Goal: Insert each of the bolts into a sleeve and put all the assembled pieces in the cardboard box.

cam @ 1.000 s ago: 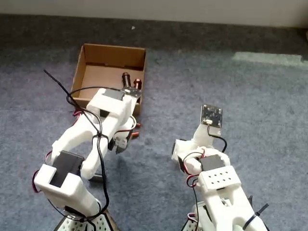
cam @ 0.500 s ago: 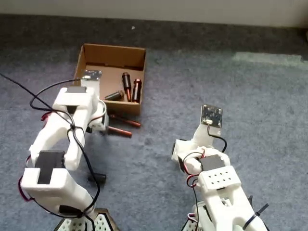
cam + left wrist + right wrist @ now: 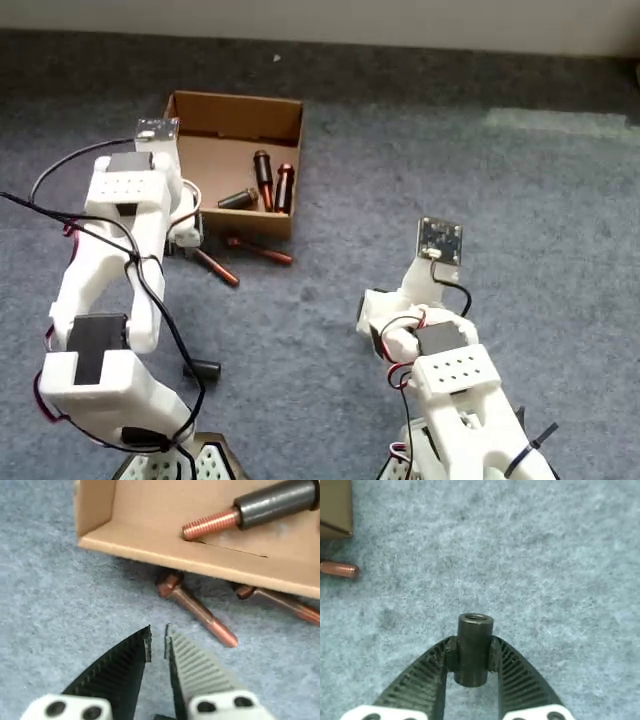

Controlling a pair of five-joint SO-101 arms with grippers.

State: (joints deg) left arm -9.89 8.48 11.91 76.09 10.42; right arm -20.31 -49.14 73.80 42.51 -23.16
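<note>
The cardboard box [image 3: 178, 150] holds three assembled bolt-and-sleeve pieces [image 3: 264, 178]. Two bare copper bolts lie on the carpet in front of it, one [image 3: 216, 267] near the left arm and one [image 3: 260, 250] against the box wall. My left gripper [image 3: 157, 630] hovers over the carpet by the box's front left corner, partly open and holding nothing, with the nearer bolt [image 3: 195, 607] just beyond its tips. My right gripper [image 3: 471, 655] is shut on an upright black sleeve [image 3: 473, 647] above bare carpet. A loose black sleeve [image 3: 205, 369] lies near the left arm's base.
Grey carpet stretches to the right of the box and between the arms. A black cable [image 3: 150, 300] loops around the left arm. In the right wrist view a bolt tip [image 3: 340, 570] and a box corner [image 3: 335, 510] sit farther off.
The left arm swung from over the box's front right wall to its front left corner. The nearer bolt shifted left and turned diagonal. The right arm stayed still.
</note>
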